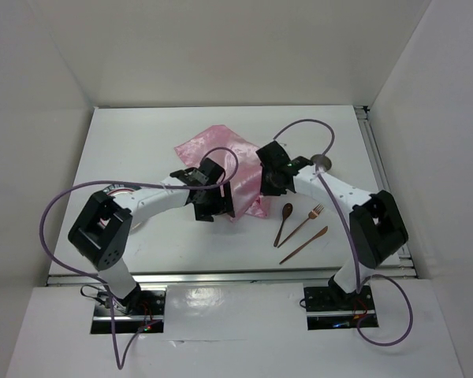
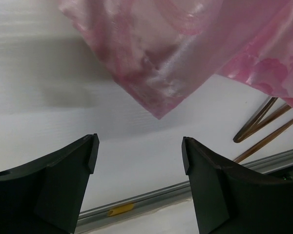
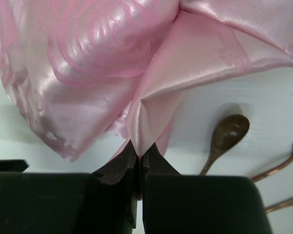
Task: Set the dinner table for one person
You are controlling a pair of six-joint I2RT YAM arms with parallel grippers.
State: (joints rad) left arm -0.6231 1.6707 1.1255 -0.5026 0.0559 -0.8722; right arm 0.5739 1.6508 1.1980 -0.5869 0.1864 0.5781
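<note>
A shiny pink cloth lies crumpled on the white dinner table, mid-back. My right gripper is shut on a folded edge of the cloth and holds it lifted. My left gripper is open and empty just left of the cloth's near corner, above bare table. A copper spoon, fork and knife lie side by side right of the cloth. The spoon also shows in the right wrist view.
A plate with a pink rim is partly hidden under the left arm. A small round grey object sits behind the right arm. Silver rails run along the near edge and the right edge.
</note>
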